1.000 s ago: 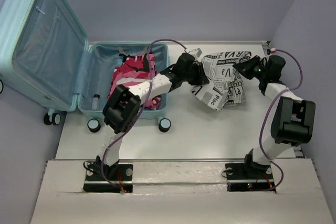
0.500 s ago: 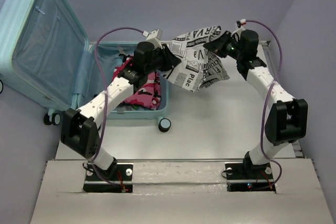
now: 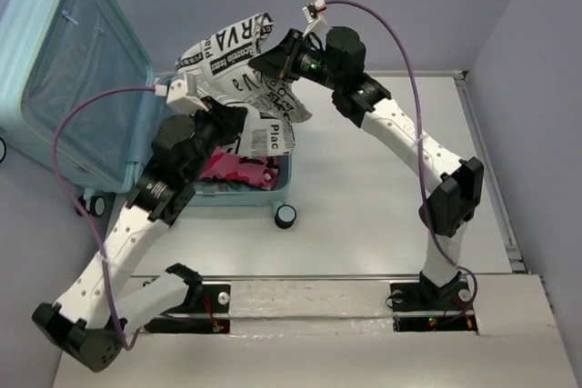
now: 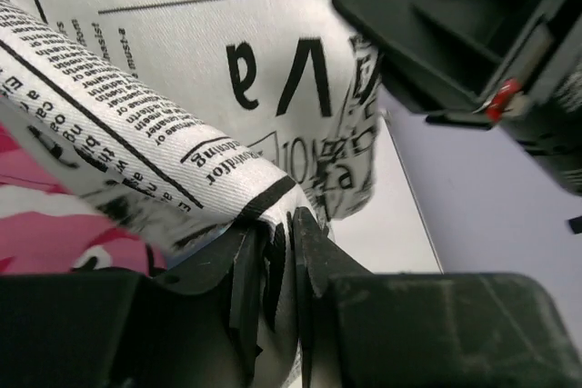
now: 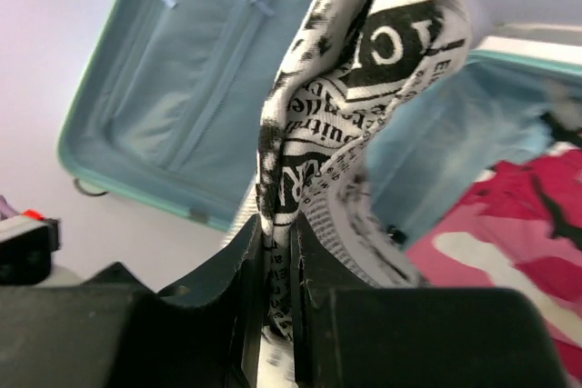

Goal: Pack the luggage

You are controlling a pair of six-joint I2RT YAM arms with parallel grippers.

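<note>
1. The table (image 3: 382, 206) is white and carries everything else. Both arms are bolted at its near edge.
2. The luggage (image 3: 82, 88) sits at the far left of the table and lies open. Its base shell rests flat on the table. Its lid is raised and leans away to the left, past the table edge, with the zipped aqua lining facing into the room.
3. The left arm (image 3: 136, 215) reaches from the near left towards the base shell. The right arm (image 3: 400, 129) stretches from the near right across the table to the far left.
4. A newsprint-pattern cloth (image 3: 241, 88), white with black lettering, hangs in the air between the two hands. It is over the far right part of the base shell, and part of it drapes down past the shell's right rim.
5. A pink, white and black garment (image 3: 241, 170) lies inside the base shell, below the cloth.
6. The left hand (image 4: 277, 224) has its fingers pressed close together, pinching a fold at the lower edge of the cloth.
7. The right hand (image 5: 275, 243) has its fingers nearly closed, pinching an upper fold of the cloth, which rises above them.
8. A black-and-white caster wheel (image 3: 285, 216) shows at the near right corner of the base shell.
</note>
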